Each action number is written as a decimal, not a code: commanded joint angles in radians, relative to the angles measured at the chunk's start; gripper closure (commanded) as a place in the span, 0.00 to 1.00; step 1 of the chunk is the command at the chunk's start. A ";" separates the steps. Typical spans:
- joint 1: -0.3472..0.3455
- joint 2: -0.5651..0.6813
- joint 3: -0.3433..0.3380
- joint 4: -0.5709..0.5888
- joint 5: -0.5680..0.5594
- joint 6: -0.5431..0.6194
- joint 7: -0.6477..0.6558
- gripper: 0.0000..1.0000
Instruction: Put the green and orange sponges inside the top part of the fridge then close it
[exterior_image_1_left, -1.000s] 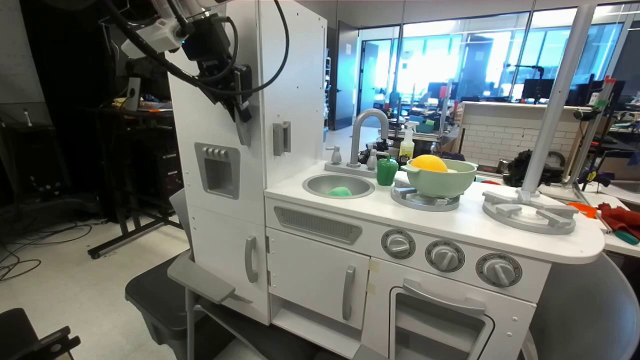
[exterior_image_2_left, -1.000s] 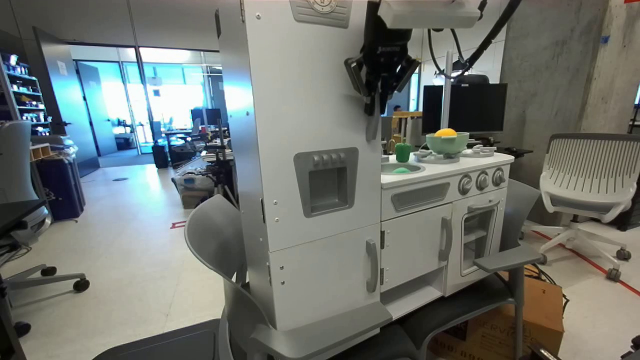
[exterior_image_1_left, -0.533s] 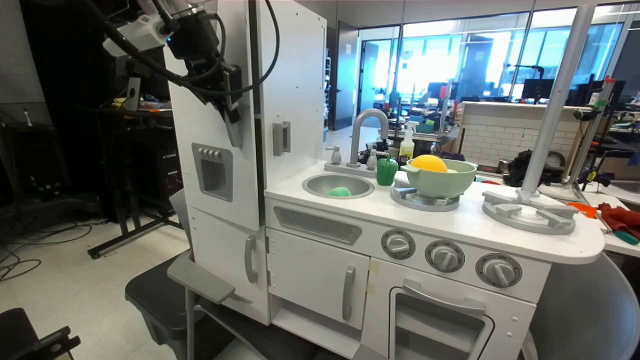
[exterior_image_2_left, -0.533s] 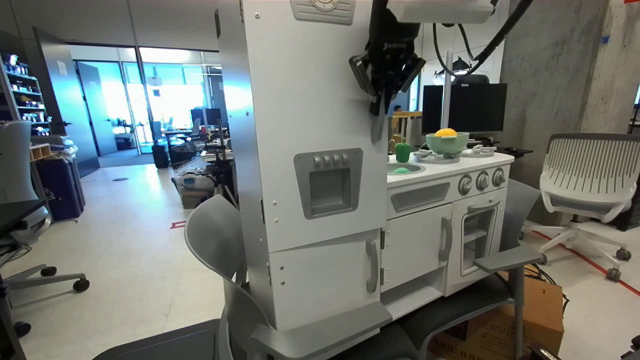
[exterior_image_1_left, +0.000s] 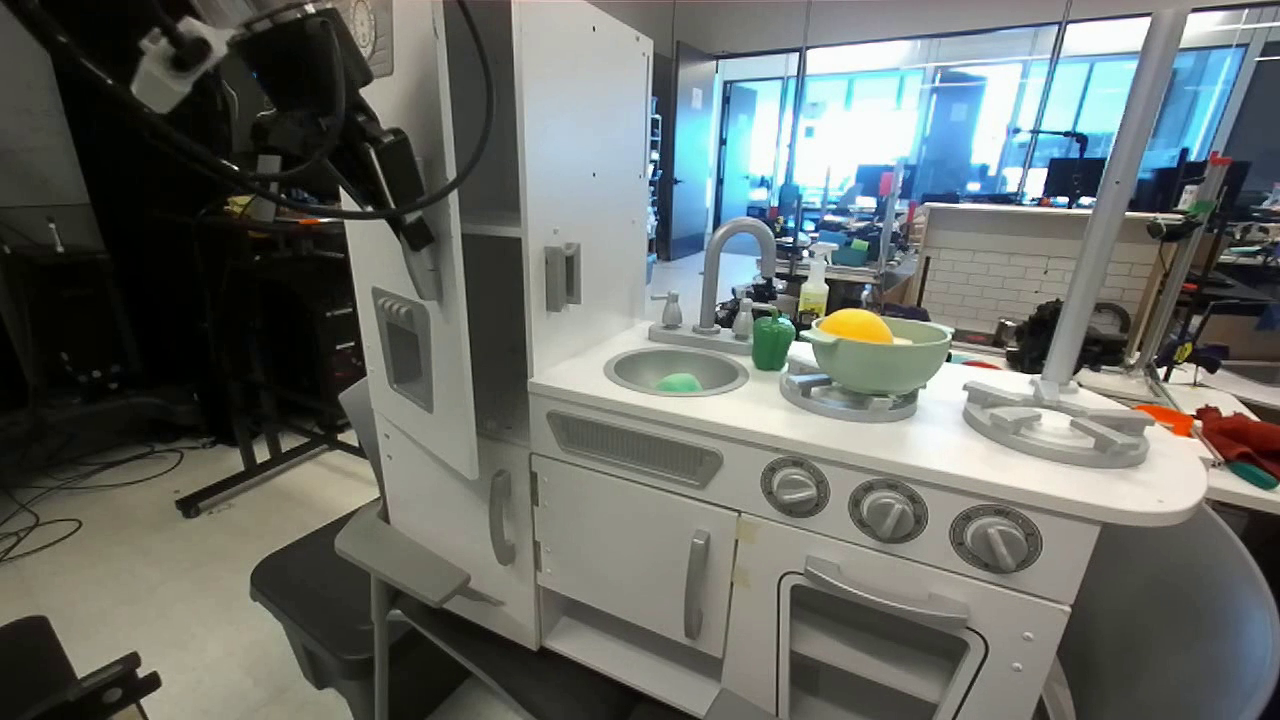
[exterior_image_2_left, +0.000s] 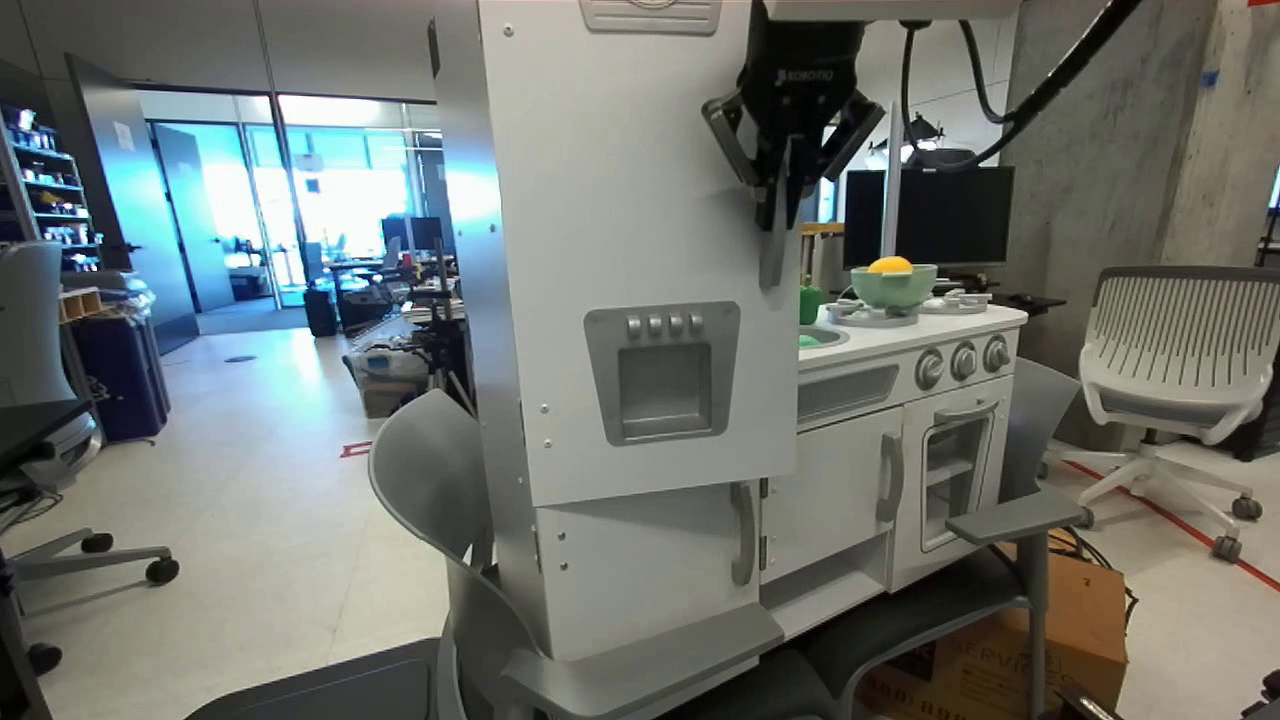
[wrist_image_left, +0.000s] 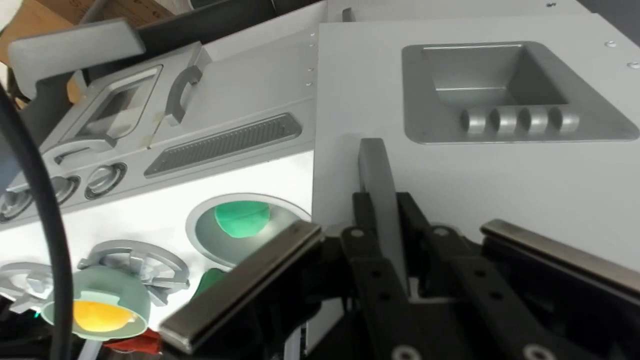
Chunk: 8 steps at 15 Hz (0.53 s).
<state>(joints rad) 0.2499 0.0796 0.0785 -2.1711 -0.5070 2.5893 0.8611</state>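
Your claw (wrist_image_left: 384, 206) is clamped on the long grey handle (wrist_image_left: 375, 162) of the upper door (exterior_image_2_left: 640, 200), which stands partly ajar on the white fridge (exterior_image_1_left: 590, 130). Through the gap in an exterior view you can see the top part of the fridge (exterior_image_1_left: 497, 340), shaded and grey inside, crossed by a white shelf (exterior_image_1_left: 490, 229).

Your green sponge (exterior_image_1_left: 680, 383) sits in the grey sink (exterior_image_1_left: 632, 371) let into the white surface (exterior_image_1_left: 938, 442). It is rounded and smooth-looking, a soft mint in an exterior view; in the wrist view the colour is deeper and the outline plump. In an exterior view, the upper door's edge leaves only a small green patch of it showing.

Your orange sponge (exterior_image_1_left: 856, 326) rests in the light-green bowl (exterior_image_1_left: 885, 365) on a grey burner (exterior_image_1_left: 850, 407). You see a broad, yellow-orange dome rising above the rim, bright on top; its underside is hidden by the bowl. A pale thing (exterior_image_1_left: 903, 341) lies just beside it, too little of it showing to name. Between the sink and the bowl stands a green pepper (exterior_image_1_left: 773, 343), upright and glossier than the green sponge.
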 joint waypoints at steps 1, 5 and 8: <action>0.037 -0.038 0.059 -0.067 -0.066 -0.054 0.211 0.96; 0.050 -0.089 0.155 -0.119 -0.061 -0.129 0.342 0.96; 0.075 -0.119 0.232 -0.152 0.011 -0.170 0.346 0.51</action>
<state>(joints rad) 0.2812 -0.0425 0.2412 -2.2877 -0.5609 2.4253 1.2001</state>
